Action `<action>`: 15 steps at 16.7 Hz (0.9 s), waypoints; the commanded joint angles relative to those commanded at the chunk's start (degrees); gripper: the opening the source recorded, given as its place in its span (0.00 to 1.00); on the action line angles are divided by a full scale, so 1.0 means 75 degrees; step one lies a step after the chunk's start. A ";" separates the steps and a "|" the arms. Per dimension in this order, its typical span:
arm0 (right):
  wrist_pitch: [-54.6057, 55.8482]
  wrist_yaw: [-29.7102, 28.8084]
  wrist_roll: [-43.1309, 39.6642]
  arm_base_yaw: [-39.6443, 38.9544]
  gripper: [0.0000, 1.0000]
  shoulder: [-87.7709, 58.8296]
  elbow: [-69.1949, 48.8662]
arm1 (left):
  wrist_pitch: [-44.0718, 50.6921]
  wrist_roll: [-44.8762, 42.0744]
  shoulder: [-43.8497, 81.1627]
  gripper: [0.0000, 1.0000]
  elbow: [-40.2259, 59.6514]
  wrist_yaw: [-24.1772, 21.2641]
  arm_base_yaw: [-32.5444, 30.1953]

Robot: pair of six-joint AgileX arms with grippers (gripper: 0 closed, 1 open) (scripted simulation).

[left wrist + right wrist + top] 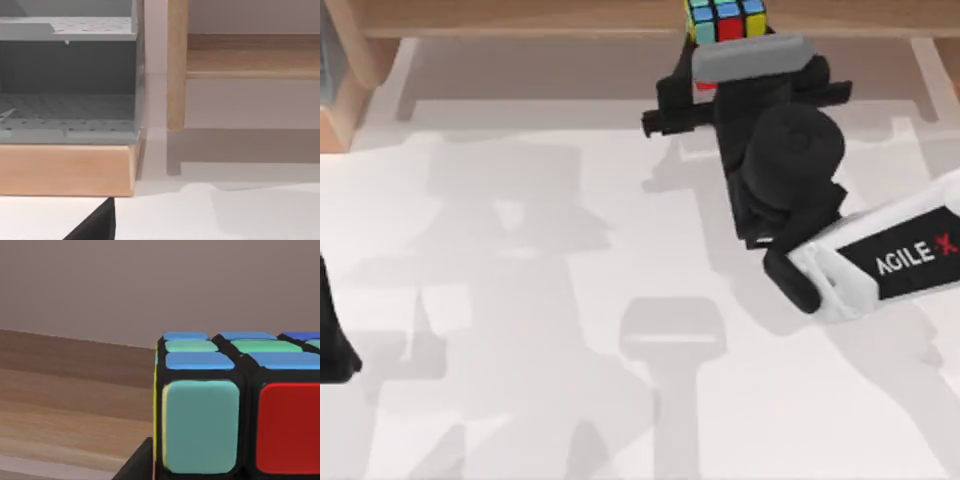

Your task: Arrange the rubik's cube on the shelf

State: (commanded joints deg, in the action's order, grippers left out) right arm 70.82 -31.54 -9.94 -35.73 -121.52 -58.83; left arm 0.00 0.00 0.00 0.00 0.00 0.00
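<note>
The rubik's cube (725, 18) is held in my right gripper at the front edge of the shelf (520, 18), a light wooden board along the table's far side. Its cyan, red, blue and green stickers loom large in the right wrist view (240, 415), with the shelf board (75, 405) beside it. My right gripper (728, 50) reaches in from the right, its tips tucked under the grey wrist mount. One black finger (135, 465) lies against the cube's side, so the gripper looks shut on it. My left gripper (335, 345) is parked at the table's left edge.
A grey perforated rack on a wooden base (65, 100) stands at the far left beside the shelf's wooden side support (176, 65). Another support (932, 75) stands at the far right. White tabletop (570, 350) spreads in front of the shelf.
</note>
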 joint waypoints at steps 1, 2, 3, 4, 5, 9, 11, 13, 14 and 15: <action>0.0373 -0.0100 0.0136 0.0133 0.00 -0.0009 0.0130 | 0.0000 0.0000 0.0000 1.00 0.0000 0.0000 0.0000; 0.0684 -0.0184 0.0255 0.0251 0.00 -0.0021 0.0238 | 0.0000 0.0000 0.0000 1.00 0.0000 0.0000 0.0000; 0.0911 -0.0249 0.0349 0.0345 0.00 -0.0036 0.0317 | 0.0000 0.0000 0.0000 1.00 0.0000 0.0000 0.0000; 0.1043 -0.0286 0.0407 0.0401 0.00 -0.0050 0.0361 | 0.0000 0.0000 0.0000 1.00 0.0000 0.0000 0.0000; 0.1115 -0.0307 0.0439 0.0432 0.00 -0.0058 0.0385 | 0.0000 0.0000 0.0000 1.00 0.0000 0.0000 0.0000; 0.1115 -0.0307 0.0439 0.0432 0.00 -0.0058 0.0385 | 0.0000 0.0000 0.0000 1.00 0.0000 0.0000 0.0000; 0.1091 -0.0298 0.0439 0.0412 0.00 -0.0040 0.0360 | 0.0000 0.0000 0.0000 1.00 0.0000 0.0000 0.0000; 0.1076 -0.0280 0.0390 0.0512 0.00 -0.0108 0.0226 | 0.0000 0.0000 0.0000 1.00 0.0000 0.0000 0.0000; 0.1075 -0.0229 0.0356 0.0549 0.00 -0.0213 0.0052 | 0.0000 0.0000 0.0000 1.00 0.0000 0.0000 0.0000; 0.1064 -0.0140 0.0321 0.0583 0.00 -0.0331 -0.0172 | 0.0000 0.0000 0.0000 1.00 0.0000 0.0000 0.0000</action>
State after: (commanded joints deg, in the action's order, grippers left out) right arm 78.80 -32.59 -7.53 -31.36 -124.00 -60.12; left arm 0.00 0.00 0.00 0.00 0.00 0.00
